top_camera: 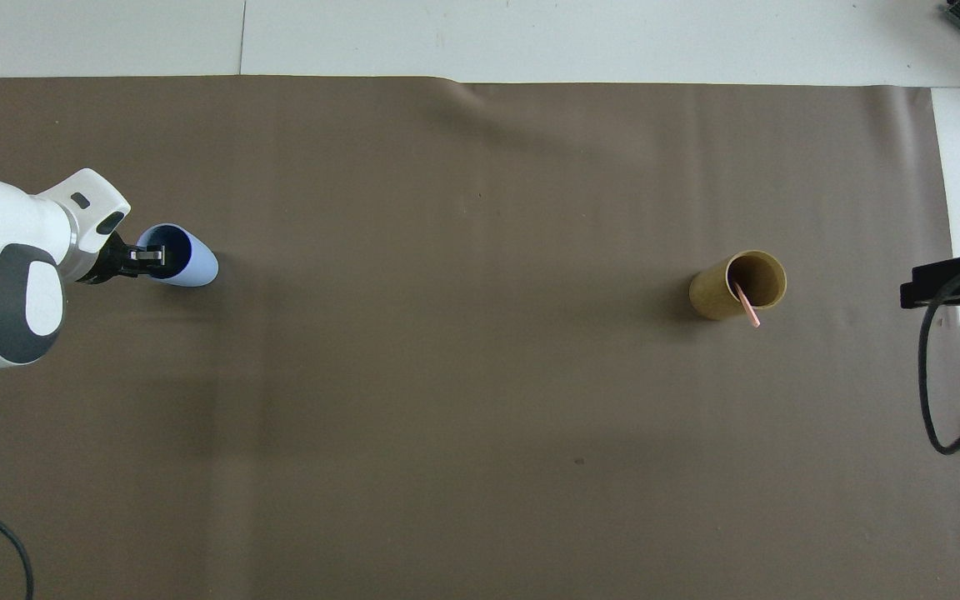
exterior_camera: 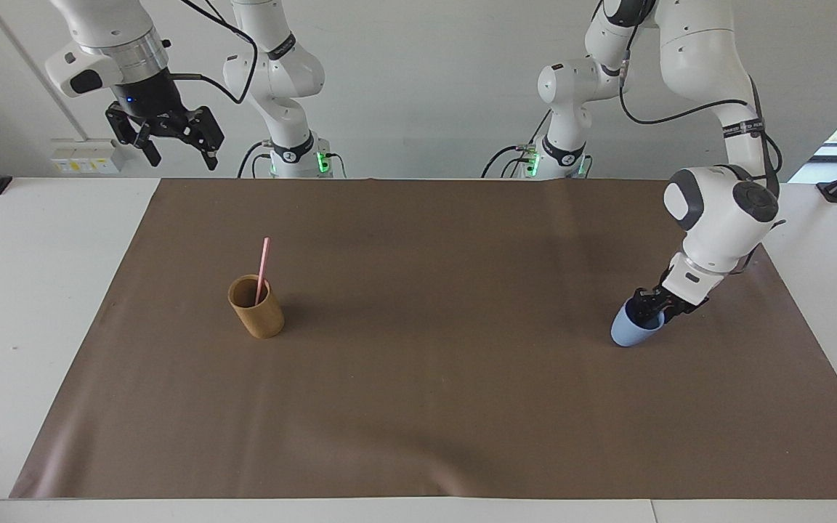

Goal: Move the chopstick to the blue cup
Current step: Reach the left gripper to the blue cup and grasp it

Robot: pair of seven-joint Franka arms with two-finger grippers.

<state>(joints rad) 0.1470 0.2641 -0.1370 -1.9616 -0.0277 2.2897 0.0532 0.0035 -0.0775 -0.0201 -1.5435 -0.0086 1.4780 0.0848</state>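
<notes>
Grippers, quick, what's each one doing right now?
Left gripper: closing on the blue cup's rim.
Right gripper: open, empty, raised at the right arm's end of the table.

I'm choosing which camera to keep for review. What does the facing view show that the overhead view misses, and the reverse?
Only the facing view shows the whole right gripper, open and raised at the right arm's end of the table, plus both arm bases.

Only the overhead view looks down into the tan cup and the blue cup.

Both show the pink chopstick leaning in the tan cup, and the left gripper at the rim of the upright blue cup on the brown mat.
</notes>
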